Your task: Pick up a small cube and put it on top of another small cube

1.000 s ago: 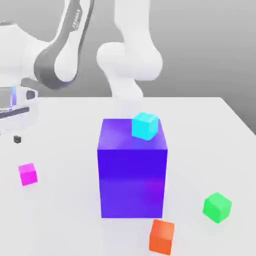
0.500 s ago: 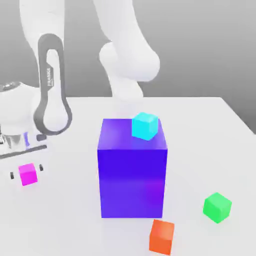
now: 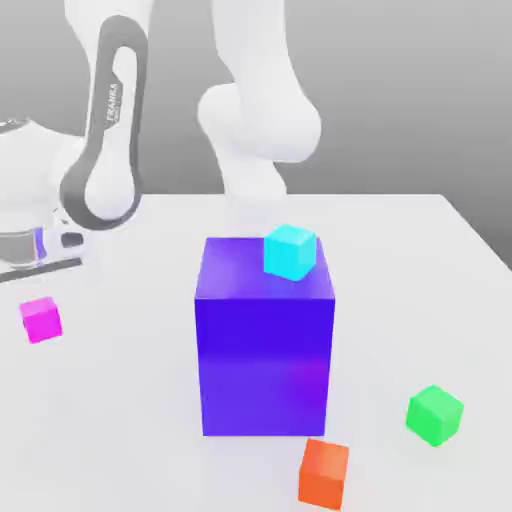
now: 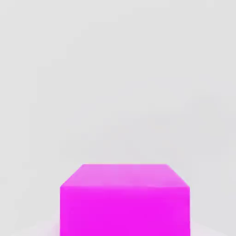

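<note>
the white tabletop [image 3: 120,430] spreads across the lower two thirds of the exterior view under a plain grey backdrop; the white franka arm [image 3: 250,110] with its grey-trimmed link fills the upper left and upper middle of that frame, its hand reaching down toward the left edge; the big glossy violet-blue block [image 3: 265,350] stands at the centre of the frame, upright on the table; a small cyan cube [image 3: 291,251] sits on the block's top face, near its far right corner; a small orange cube [image 3: 324,474] lies at the bottom of the frame, just in front of the block's lower right corner; a small green cube [image 3: 435,415] lies at the lower right, apart from the orange one; the small glossy magenta-pink cube [image 3: 42,320] is at the left edge, mid-height, directly beneath the hand; in the hand view the same cube [image 4: 125,201] sits in the lower middle of the frame against the pale table; the gripper is clenched on this cube, though its fingers are not discernible.
</note>
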Controlling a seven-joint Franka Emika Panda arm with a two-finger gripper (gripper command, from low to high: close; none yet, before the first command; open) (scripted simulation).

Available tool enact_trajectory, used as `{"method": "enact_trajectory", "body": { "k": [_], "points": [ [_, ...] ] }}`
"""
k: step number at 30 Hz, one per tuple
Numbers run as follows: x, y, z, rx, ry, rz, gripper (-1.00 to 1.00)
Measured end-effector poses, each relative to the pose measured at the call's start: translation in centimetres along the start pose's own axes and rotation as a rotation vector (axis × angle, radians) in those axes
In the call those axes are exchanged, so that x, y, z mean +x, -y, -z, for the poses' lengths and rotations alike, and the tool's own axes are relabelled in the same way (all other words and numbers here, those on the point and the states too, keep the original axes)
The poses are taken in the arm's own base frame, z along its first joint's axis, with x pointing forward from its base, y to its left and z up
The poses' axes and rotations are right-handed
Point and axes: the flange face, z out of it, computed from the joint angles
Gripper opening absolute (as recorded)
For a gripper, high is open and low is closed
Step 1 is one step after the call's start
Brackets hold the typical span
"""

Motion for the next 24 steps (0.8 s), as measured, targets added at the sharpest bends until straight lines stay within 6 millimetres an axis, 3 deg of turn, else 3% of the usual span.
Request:
{"method": "enact_trajectory", "body": {
  "k": [6, 9, 12, 14, 17, 22, 23, 24],
  "points": [
    [-11.6, -10.2, 2.8, 0.013, 0.079, 0.502, -1.00],
    [-16.0, -16.9, 4.5, 0.017, 0.123, 0.750, -1.00],
    [-18.9, -24.8, 6.2, 0.015, 0.165, 1.000, -1.00],
    [-19.4, -31.0, 6.8, 0.001, 0.174, 1.167, -1.00],
    [-18.3, -40.2, 7.6, -0.022, 0.179, 1.414, -1.00],
    [-12.6, -54.5, 9.0, -0.055, 0.181, 1.828, -1.00],
    [-10.9, -56.3, 8.9, -0.062, 0.167, 1.886, -1.00],
    [-9.8, -56.5, 8.1, -0.068, 0.133, 1.892, -1.00]
  ]
}}
